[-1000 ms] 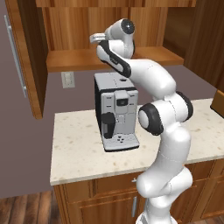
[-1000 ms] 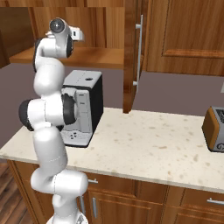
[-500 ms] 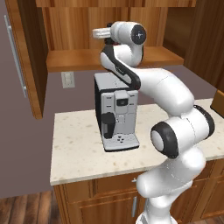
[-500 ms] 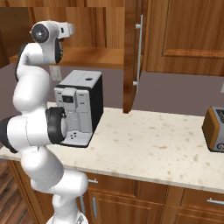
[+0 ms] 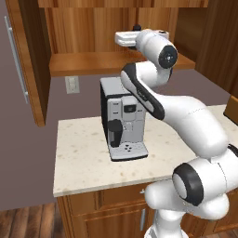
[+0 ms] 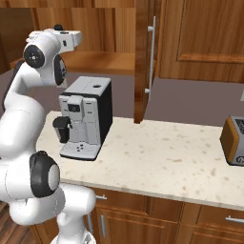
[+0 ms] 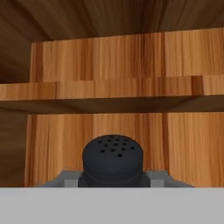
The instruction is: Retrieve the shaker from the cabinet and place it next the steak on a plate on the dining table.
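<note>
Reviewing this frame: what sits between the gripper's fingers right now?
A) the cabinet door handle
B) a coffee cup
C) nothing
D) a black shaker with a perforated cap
D: in the hand view the black shaker, its cap dotted with holes, sits clamped in the gripper before the cabinet shelves.

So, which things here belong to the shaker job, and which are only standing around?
Belong to the job:
- shaker, gripped in the end effector
- cabinet, door open

Only standing around:
- coffee machine on the counter
- toaster at the right edge
- wall outlet
</note>
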